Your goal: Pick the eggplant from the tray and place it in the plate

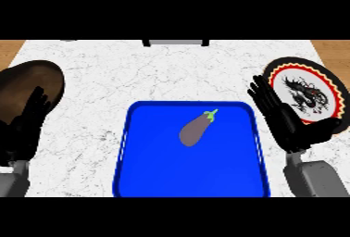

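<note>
Black right hand (282, 121): open, fingers straight and pointing up, holding nothing. Thumb sticks out to the right over the lower edge of the round white plate (321, 76), which has a red-and-black scalloped border and a dark figure in the middle. Hand sits between the plate and the right rim of the blue rectangular tray (124, 152), just beside both. Grey right forearm (315, 178) comes in from the lower right.

Black left hand (28, 121): at the far left edge, open, fingers up, holding nothing, overlapping a dark brown round dish (37, 76).

Purple eggplant (196, 130) with green stem: lying in the tray, upper middle, tilted with the stem toward upper right. Well apart from both hands.

Tray lies centred on the white marble counter (171, 69).
</note>
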`<state>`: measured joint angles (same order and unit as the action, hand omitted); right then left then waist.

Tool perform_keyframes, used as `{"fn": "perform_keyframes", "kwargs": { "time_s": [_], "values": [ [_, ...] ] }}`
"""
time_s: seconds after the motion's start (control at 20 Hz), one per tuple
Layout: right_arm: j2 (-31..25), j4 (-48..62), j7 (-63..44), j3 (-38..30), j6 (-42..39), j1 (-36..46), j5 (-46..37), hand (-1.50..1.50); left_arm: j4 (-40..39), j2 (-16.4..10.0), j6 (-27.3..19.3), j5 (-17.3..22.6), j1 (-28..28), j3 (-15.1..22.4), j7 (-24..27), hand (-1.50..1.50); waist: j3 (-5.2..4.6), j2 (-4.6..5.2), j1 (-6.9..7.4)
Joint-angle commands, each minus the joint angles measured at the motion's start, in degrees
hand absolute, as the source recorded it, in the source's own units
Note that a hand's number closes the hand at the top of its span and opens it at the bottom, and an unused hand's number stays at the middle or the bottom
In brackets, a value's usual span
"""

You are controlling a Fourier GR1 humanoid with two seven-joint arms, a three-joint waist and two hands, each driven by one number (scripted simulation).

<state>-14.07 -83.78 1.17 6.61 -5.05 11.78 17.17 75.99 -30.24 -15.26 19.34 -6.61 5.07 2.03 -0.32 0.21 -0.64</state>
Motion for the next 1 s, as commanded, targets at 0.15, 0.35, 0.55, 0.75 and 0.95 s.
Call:
{"fn": "perform_keyframes", "kwargs": {
  "time_s": [0.15, 0.35, 0.55, 0.75, 0.95],
  "values": [
    [9.06, 13.9, -16.29, -7.55, 25.15, 4.43, -1.28, 1.5, 2.31, 2.06, 2.39, -1.45, -1.92, 3.4, 2.49, 0.0, 0.04, 1.16, 1.96],
    [-1.22, 21.99, -23.52, -1.94, 31.72, 2.33, -16.15, 1.5, 2.99, 2.17, 5.19, -1.54, -2.05, 5.66, 2.64, 0.0, -1.61, 3.07, 4.1],
    [6.56, 24.69, -28.41, -4.79, 52.6, 7.32, -20.87, -1.5, 3.01, 4.05, 5.89, -1.79, -1.87, 7.62, 3.17, 0.0, -0.67, 1.3, 4.16],
    [11.16, 30.03, -36.87, 0.13, 64.97, 14.04, -30.57, -1.5, 2.04, 4.48, 7.15, -2.37, -1.93, 8.97, 3.56, 0.0, -0.49, 0.82, 5.3],
    [10.64, 37.28, -46.66, 2.22, 67.75, 17.65, -39.11, -1.5, 2.0, 3.86, 7.39, -2.42, -1.06, 8.65, 3.67, 0.0, -0.57, 0.26, 5.37]
  ]
}}
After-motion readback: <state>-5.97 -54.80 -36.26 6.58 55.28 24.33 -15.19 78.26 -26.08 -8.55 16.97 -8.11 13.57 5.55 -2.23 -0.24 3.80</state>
